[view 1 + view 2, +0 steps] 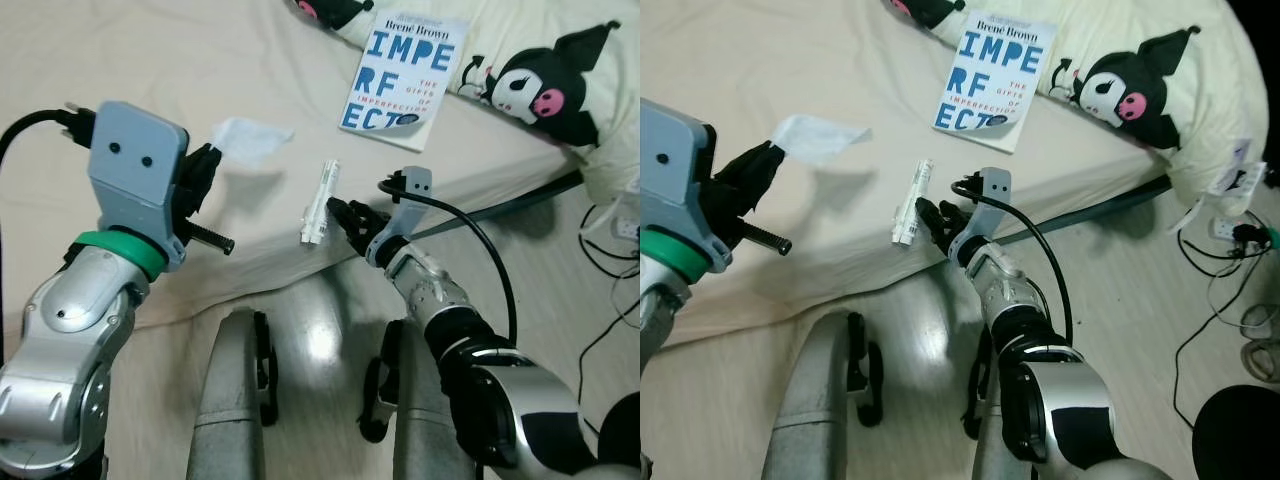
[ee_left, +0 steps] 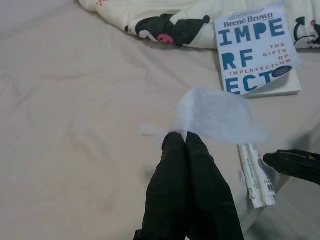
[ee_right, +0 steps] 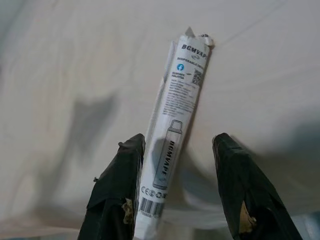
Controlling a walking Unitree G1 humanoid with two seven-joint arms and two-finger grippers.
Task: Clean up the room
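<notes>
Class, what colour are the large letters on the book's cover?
Blue, on the white cover of the book; clearest in the left wrist view.

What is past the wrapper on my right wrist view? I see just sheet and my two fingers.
Observer: A book lies farther up the bed.
Operator: Is my left arm busy?
Observer: Yes, the left gripper is shut on a white tissue.
Operator: Anything beside the book?
Observer: Cream bedding with a black cartoon figure, on the robot's right of it.
Operator: And the wrapper?
Observer: It lies near the bed's edge, between the right gripper fingers.
</notes>
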